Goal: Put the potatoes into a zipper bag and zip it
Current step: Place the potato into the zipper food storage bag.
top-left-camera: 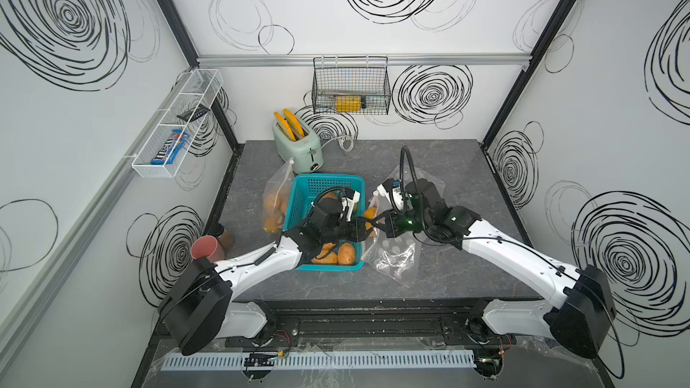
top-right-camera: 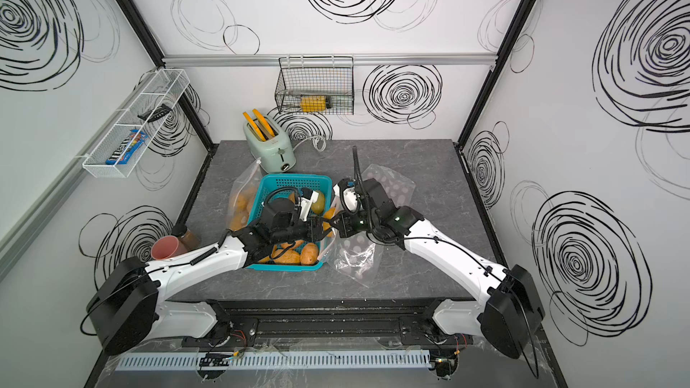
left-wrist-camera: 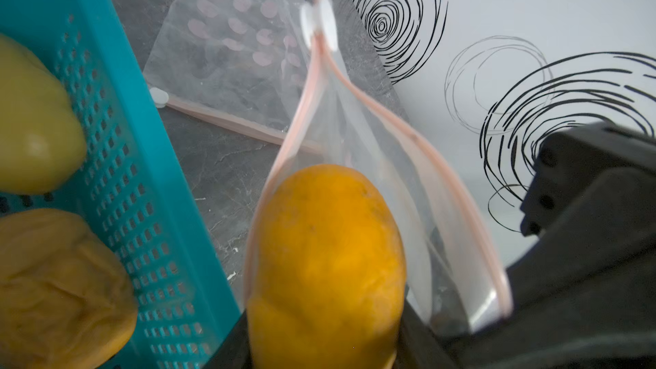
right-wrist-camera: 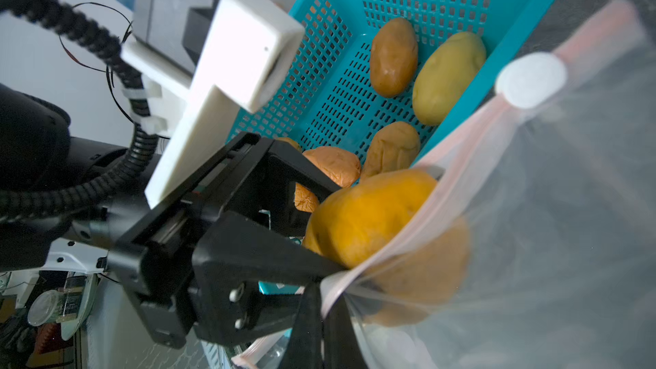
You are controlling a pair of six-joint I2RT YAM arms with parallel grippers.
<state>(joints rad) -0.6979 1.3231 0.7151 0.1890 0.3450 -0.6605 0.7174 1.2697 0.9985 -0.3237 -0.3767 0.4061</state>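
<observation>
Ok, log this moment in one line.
left end effector: holds potato in bag mouth | right end effector: shut on bag rim | basket: more potatoes

Left gripper [top-left-camera: 365, 231] reaches across the teal basket [top-left-camera: 321, 182] to its right rim, orange potato [top-left-camera: 370, 213] at its fingers, facing the right gripper [top-left-camera: 376, 222] at the mouth of the clear zipper bag [top-left-camera: 395, 261] on the counter [top-left-camera: 466, 188]. More potatoes [top-left-camera: 346, 254] lie at the basket's near end; a second bag [top-left-camera: 274, 201] holding potatoes lies beside the basket's left wall.

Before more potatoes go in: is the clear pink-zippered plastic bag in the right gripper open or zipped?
Open: on the clear bag, pink zipper strips gape past the white slider, an orange potato between them.
</observation>
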